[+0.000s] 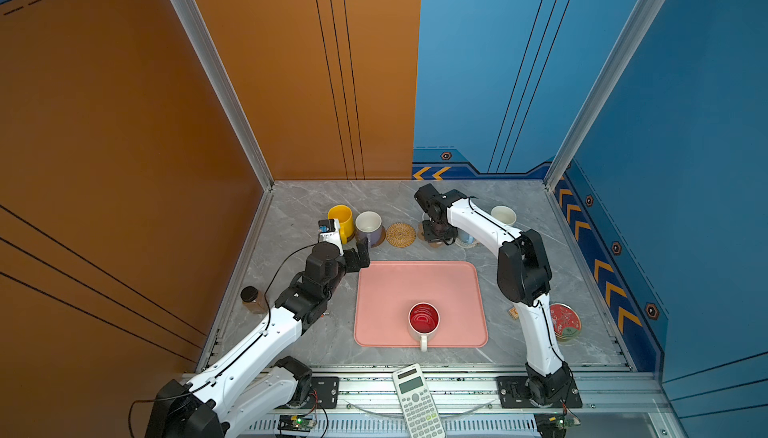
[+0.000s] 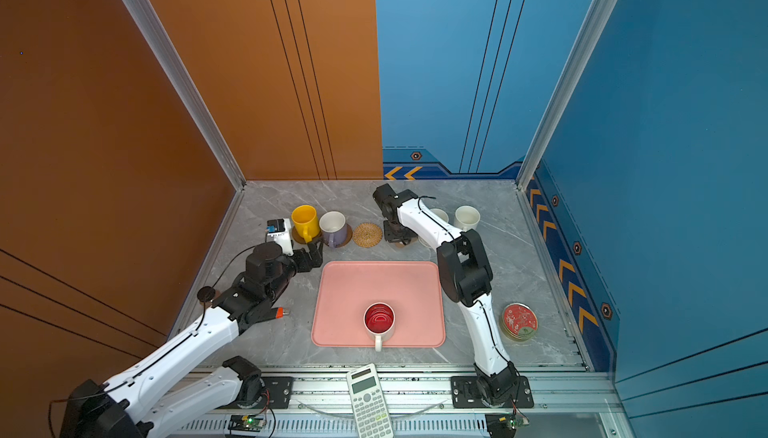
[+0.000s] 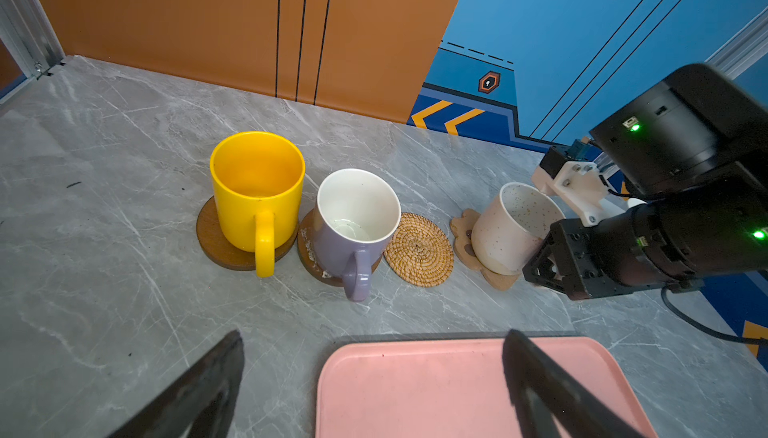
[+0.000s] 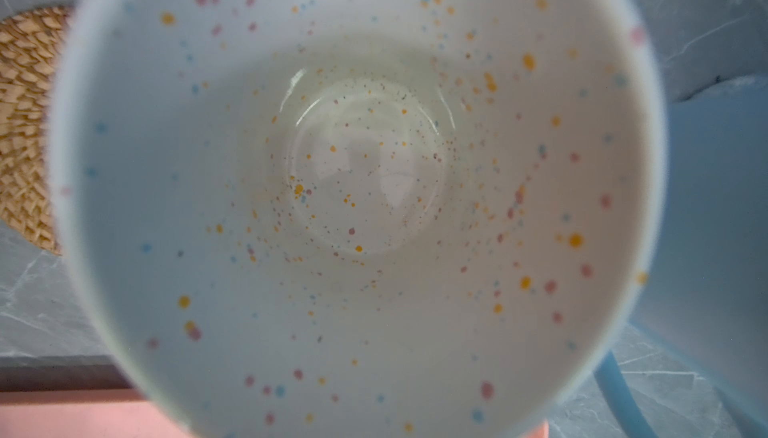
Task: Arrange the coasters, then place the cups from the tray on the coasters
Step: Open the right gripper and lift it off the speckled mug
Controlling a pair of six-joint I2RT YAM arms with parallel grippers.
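right gripper (image 3: 544, 265) pinches the speckled cup (image 3: 515, 228), tilted on the paw coaster (image 3: 463, 228), right of centre; left gripper (image 1: 360, 254) spread, empty, by the upper-left corner of the tray (image 1: 415, 286).

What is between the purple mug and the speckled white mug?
A round tan woven coaster, with no cup on it, lies between the lilac mug and the speckled white mug; the left wrist view shows it.

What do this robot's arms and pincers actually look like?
The left arm and right arm have smooth white shells, chunky black joints and a thin black cable along each. The left gripper and right gripper are black, with angular jaws. Small green lights glow on the right arm's wrist.
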